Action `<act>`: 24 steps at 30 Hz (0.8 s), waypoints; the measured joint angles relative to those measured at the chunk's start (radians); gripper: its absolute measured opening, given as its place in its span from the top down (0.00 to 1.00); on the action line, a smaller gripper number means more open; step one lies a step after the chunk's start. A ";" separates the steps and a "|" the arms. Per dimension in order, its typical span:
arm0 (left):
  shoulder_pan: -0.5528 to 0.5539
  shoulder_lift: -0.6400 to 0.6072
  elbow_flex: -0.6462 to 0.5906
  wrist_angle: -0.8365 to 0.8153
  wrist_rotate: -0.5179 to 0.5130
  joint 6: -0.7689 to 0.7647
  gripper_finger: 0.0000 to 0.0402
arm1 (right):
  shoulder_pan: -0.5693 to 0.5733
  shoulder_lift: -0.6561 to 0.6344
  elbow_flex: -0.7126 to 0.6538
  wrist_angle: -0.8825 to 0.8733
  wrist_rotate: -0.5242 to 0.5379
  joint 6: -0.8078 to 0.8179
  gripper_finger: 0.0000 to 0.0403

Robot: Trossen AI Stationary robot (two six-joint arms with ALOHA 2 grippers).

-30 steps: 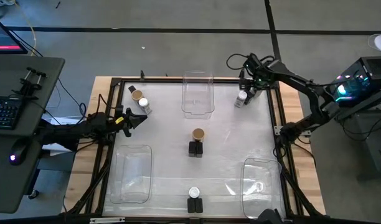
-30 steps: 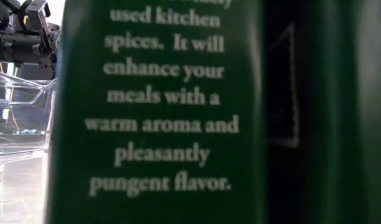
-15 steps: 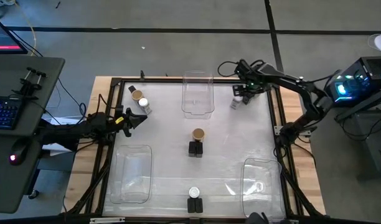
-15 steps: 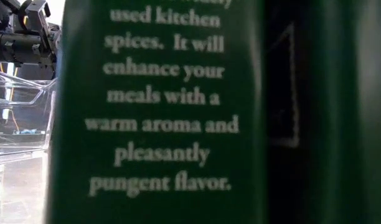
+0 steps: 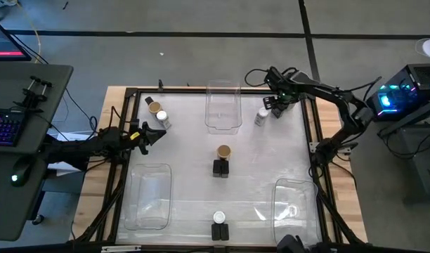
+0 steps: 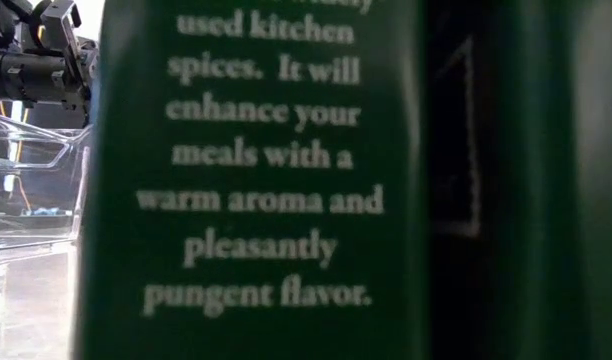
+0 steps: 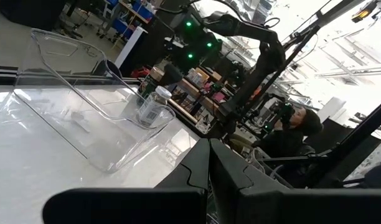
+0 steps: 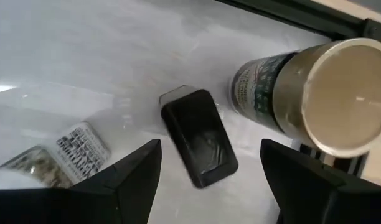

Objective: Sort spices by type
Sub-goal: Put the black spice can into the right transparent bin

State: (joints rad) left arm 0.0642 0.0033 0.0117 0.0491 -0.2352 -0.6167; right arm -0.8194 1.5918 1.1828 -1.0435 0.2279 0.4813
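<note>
High view: right gripper [image 5: 270, 107] at one o'clock, jaws apart, white-lidded spice jar [image 5: 261, 117] just beside it; left gripper [image 5: 153, 133] waits at nine o'clock, jaws together. Low view: green spice box [image 6: 286, 180] blocks nearly everything. Right wrist: black box [image 8: 200, 138] beside a tan-lidded jar [image 8: 321, 93]

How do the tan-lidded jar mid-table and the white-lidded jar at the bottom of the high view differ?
Lid: the tan-lidded round jar has a tan top, the white-lidded round jar a white one.
Place: the tan-lidded jar stands mid-table. The white-lidded jar stands by the table edge, between two clear plastic bins.
Shared: both stand upright, each with a small black box right beside it.
</note>
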 joint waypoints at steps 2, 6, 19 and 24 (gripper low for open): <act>0.000 0.000 0.000 0.000 0.000 0.000 1.00 | -0.012 0.016 0.000 0.014 -0.026 -0.037 0.33; 0.000 0.000 0.000 0.000 0.000 0.000 1.00 | -0.018 0.060 0.000 0.018 -0.027 -0.078 0.33; 0.000 0.000 0.000 0.000 0.000 0.000 1.00 | -0.027 0.137 0.001 0.025 -0.036 -0.172 0.52; 0.000 0.000 0.000 0.000 0.000 0.000 1.00 | -0.024 0.060 0.000 -0.001 -0.039 -0.211 0.71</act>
State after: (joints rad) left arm 0.0640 0.0032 0.0118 0.0490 -0.2352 -0.6167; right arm -0.8436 1.6523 1.1828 -1.0444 0.1884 0.2702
